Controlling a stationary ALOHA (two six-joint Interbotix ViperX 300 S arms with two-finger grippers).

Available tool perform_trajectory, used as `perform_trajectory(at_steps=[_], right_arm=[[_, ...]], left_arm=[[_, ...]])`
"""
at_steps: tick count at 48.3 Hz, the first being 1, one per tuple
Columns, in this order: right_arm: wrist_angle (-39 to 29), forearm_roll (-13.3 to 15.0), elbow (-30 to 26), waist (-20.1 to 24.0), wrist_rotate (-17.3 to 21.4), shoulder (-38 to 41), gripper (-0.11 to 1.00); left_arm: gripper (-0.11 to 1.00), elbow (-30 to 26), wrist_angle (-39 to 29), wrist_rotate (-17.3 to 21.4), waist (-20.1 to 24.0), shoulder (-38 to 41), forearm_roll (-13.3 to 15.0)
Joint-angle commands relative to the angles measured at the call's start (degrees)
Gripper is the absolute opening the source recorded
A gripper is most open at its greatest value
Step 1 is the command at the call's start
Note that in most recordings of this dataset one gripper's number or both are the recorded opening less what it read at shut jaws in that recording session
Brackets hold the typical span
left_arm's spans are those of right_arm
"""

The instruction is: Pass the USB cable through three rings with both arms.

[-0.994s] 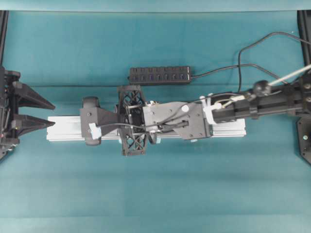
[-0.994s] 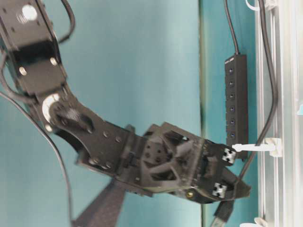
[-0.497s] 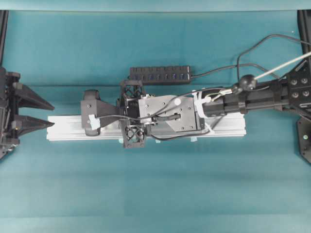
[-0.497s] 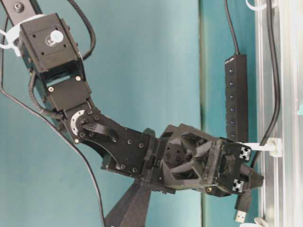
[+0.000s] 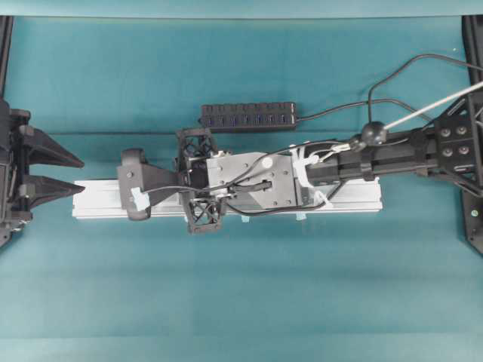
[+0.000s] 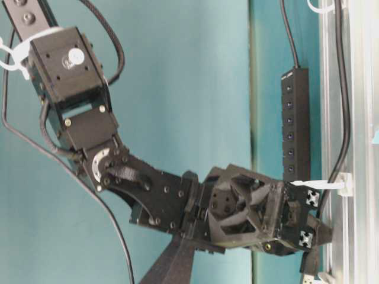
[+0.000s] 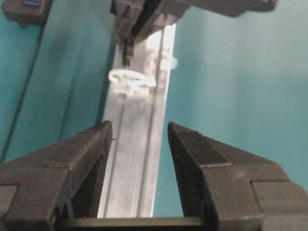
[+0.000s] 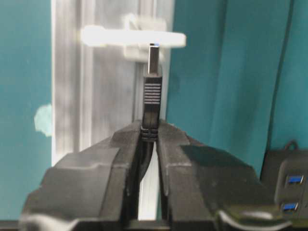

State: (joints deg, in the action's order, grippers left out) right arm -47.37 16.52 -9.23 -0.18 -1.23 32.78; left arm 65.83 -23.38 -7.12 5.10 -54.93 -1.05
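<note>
USB cable [image 8: 151, 103]: plug clenched between right gripper [image 8: 149, 139] fingers, centre of right wrist view, silver tip pointing up, just below whitish ring [image 8: 132, 37] on aluminium rail [image 8: 91, 96]. Overhead view: right arm stretched from right edge along rail at frame centre. Left gripper [image 7: 137, 144] released, holding nothing, at left edge, jaws raised near rail end. Hub bar [image 5: 247, 117] above rail, apart.

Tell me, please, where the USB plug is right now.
In the right wrist view, the USB plug is pinched in the right gripper, its tip just short of a ring.
</note>
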Motion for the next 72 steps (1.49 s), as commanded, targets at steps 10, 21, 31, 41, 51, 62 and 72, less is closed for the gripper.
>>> perform_trajectory(at_steps=[10,21,31,41,51,62,72], right_arm=[[-0.79,0.09,-2.46,0.97,-0.97,1.14,-0.08],[-3.87,0.09,-3.16,0.88,-1.14,1.58,-0.08],[-6.94,0.35,-3.78,0.97,-1.41,1.76,-0.08],[-9.67,1.05,-7.29,0.97,-2.55,2.9,-0.08],[-15.03,1.05,-12.13,1.05,-6.94,4.48,-0.08],[-15.91,0.97,-14.5,1.05,-7.12,4.92,-0.08],[-13.89,0.97,-16.26,1.14,-7.03,4.92,-0.08]], left_arm=[[0.52,-0.44,0.53,0.0,0.26,0.44,-0.09],[0.52,-0.09,0.53,0.0,0.26,0.44,-0.18],[0.52,-0.09,0.53,0.0,0.18,0.35,-0.09],[0.52,0.0,0.53,-0.09,0.18,0.44,-0.18],[0.52,-0.09,0.53,0.0,0.18,0.44,-0.18],[0.52,0.0,0.53,0.0,0.18,0.44,-0.18],[0.52,0.35,0.88,0.0,0.26,0.44,-0.09]])
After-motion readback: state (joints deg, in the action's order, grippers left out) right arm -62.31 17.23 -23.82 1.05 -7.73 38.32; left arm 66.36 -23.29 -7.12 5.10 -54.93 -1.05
